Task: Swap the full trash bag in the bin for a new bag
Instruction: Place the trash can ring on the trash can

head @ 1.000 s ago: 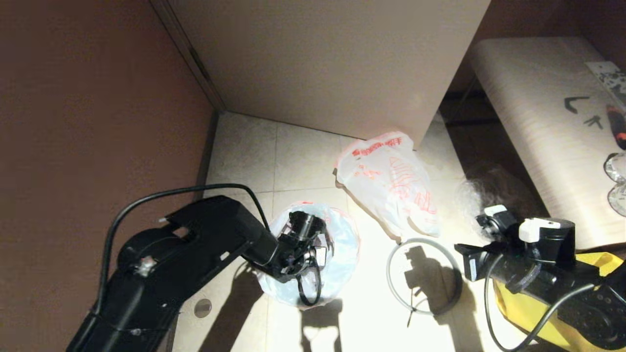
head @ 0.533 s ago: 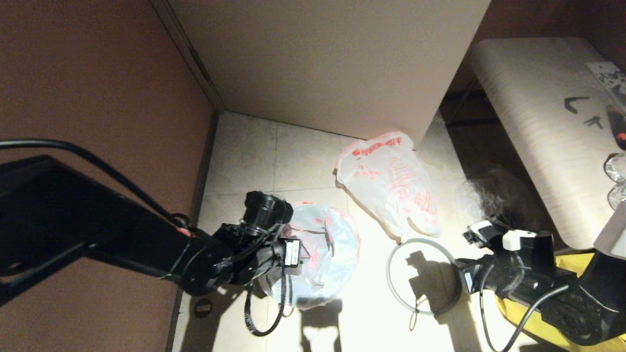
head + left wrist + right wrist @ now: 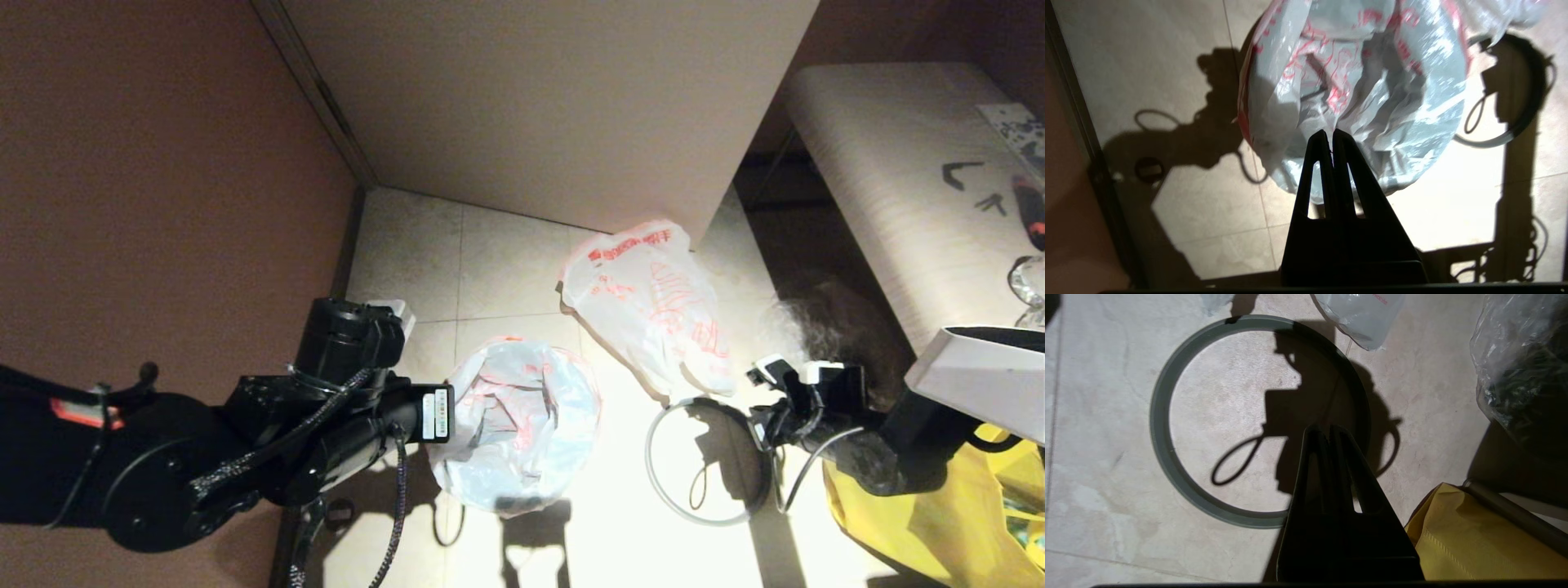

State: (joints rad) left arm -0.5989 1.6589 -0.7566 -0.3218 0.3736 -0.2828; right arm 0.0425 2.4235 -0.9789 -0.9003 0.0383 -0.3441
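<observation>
The new bag [image 3: 518, 412] [image 3: 1367, 81], thin white with red print, lines the bin and drapes over its rim; only a dark strip of the bin [image 3: 513, 510] shows beneath it. The full trash bag [image 3: 653, 306] lies bulging on the floor against the cabinet, beyond the bin. The bin's loose grey ring [image 3: 665, 482] [image 3: 1163, 428] lies flat on the tiles to the right of the bin. My left gripper [image 3: 1330, 136] is shut and empty, held above the near edge of the bagged bin. My right gripper [image 3: 1327, 430] is shut and empty above the ring's right side.
A yellow bag [image 3: 914, 523] [image 3: 1457, 543] sits under my right arm. A clear plastic bag with dark contents [image 3: 816, 322] [image 3: 1523, 371] lies by the pale bench [image 3: 890, 204]. The cabinet [image 3: 555, 106] and a brown wall [image 3: 163, 163] close the corner.
My left arm has pulled back from over the bin to its left side, leaving the new bag spread in the bin. My right arm has come down by the ring.
</observation>
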